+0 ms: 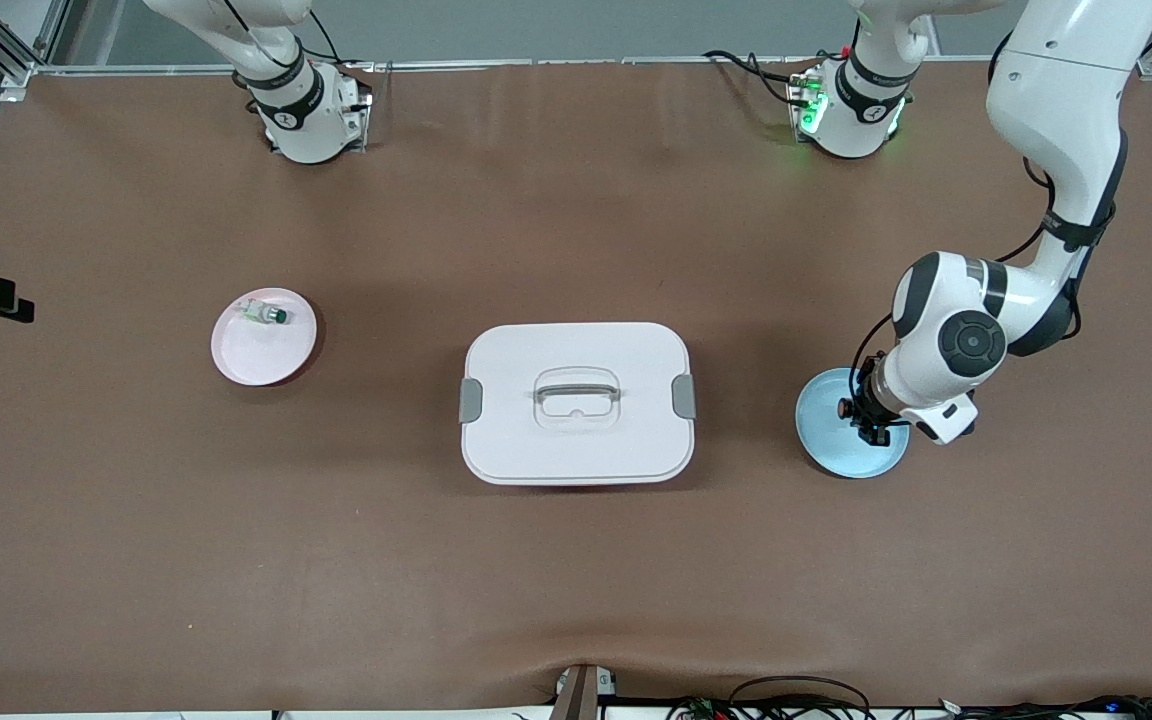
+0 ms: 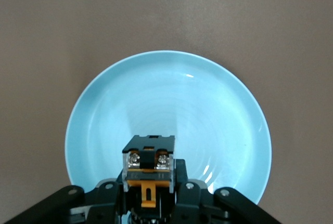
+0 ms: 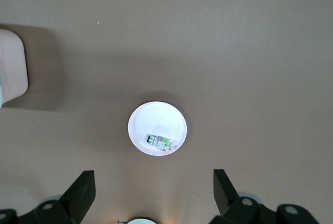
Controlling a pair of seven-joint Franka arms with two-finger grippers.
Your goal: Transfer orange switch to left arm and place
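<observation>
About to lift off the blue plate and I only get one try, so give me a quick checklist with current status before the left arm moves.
1. Left gripper shut on the orange switch: ok.
2. Switch over the blue plate: ok.
3. Switch lifted off the plate: cannot tell.
4. Box with its lid on, mid-table between the plates: ok.
5. Right gripper open, high above the pink plate: ok.
6. Green-capped part on the pink plate, apart from the grippers: ok.

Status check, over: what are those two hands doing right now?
Left hand shut on orange switch, over blue plate. Right hand open, high over pink plate, still moving. White box sits between the plates.
</observation>
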